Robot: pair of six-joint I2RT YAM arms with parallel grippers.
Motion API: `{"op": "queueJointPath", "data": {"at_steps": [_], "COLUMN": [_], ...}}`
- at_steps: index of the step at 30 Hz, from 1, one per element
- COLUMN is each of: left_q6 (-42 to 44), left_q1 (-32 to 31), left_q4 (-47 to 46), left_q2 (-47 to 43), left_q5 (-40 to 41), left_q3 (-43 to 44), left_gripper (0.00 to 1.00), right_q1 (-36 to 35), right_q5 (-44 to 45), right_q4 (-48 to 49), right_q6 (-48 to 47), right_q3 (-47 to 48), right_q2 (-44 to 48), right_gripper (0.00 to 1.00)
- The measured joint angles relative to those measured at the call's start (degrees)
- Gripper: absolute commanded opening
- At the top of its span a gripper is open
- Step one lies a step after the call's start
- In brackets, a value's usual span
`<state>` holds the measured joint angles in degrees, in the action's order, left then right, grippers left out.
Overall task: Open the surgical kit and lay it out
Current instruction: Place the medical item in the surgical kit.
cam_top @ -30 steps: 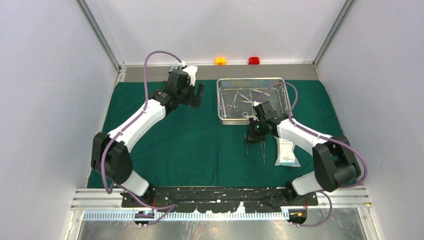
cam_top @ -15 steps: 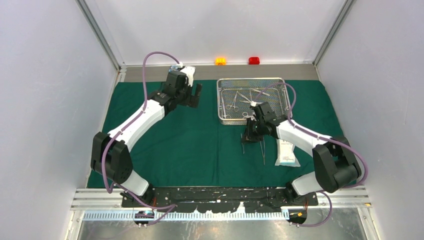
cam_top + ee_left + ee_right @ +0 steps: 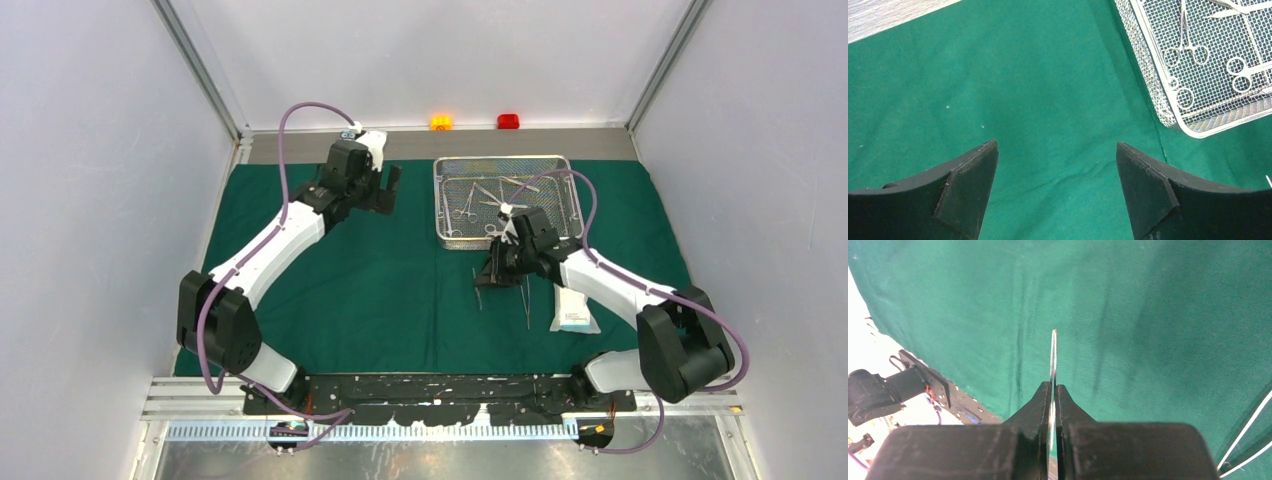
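Observation:
The dark green cloth (image 3: 380, 290) lies spread flat. The silver wire-mesh tray (image 3: 446, 205) stands at its back right and holds several ring-handled scissors and forceps (image 3: 1188, 50). My right gripper (image 3: 497, 268) is shut on a slim steel instrument (image 3: 1053, 352), seen edge-on, and holds it just in front of the tray over the cloth; its thin ends show in the top view (image 3: 479, 288). Another slim instrument (image 3: 527, 303) lies on the cloth beside it. The white-blue packet (image 3: 573, 306) lies to the right. My left gripper (image 3: 390, 188) is open and empty, left of the tray (image 3: 1168, 107).
An orange block (image 3: 440, 122) and a red block (image 3: 508, 121) sit on the grey strip behind the cloth. Grey walls close in both sides. The black base rail (image 3: 440, 385) runs along the near edge. A thin bright instrument shows at the right wrist view's lower right (image 3: 1248, 432).
My right gripper has carried the steel instrument to the left, away from the packet. My left gripper has drifted slightly left and stays open.

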<state>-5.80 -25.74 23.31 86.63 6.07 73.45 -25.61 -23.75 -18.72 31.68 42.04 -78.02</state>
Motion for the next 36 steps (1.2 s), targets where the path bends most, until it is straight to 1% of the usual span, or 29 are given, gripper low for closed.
{"op": "queueJointPath", "data": {"at_steps": [8, 13, 17, 22, 28, 36], "left_q6": [0.04, 0.07, 0.04, 0.04, 0.07, 0.0], "left_q1": [0.0, 0.04, 0.04, 0.04, 0.04, 0.04], "left_q4": [0.04, 0.04, 0.04, 0.07, 0.07, 0.07], "left_q2": [-0.11, -0.11, -0.11, -0.11, -0.11, -0.04], "left_q5": [-0.02, 0.0, 0.0, 0.0, 0.09, 0.15], "left_q3": [0.0, 0.0, 0.0, 0.0, 0.0, 0.0], "left_gripper": [0.91, 0.9, 0.9, 0.91, 0.91, 0.91], "right_q1": [-2.01, -6.62, -8.79, -8.83, -8.85, -8.85], "right_q5": [2.01, 7.13, 10.99, 15.37, 18.64, 19.98], "right_q4": [-2.29, -4.98, -7.39, -8.31, -8.39, -7.8], "right_q6": [0.87, 1.05, 1.4, 2.84, 4.5, 5.99], "right_q3": [0.85, 0.87, 1.66, 2.47, 2.54, 2.54], "right_q2": [1.11, 1.11, -0.04, -2.32, -3.15, -4.74], "right_gripper": [0.0, 0.0, 0.0, 0.0, 0.0, 0.01]}}
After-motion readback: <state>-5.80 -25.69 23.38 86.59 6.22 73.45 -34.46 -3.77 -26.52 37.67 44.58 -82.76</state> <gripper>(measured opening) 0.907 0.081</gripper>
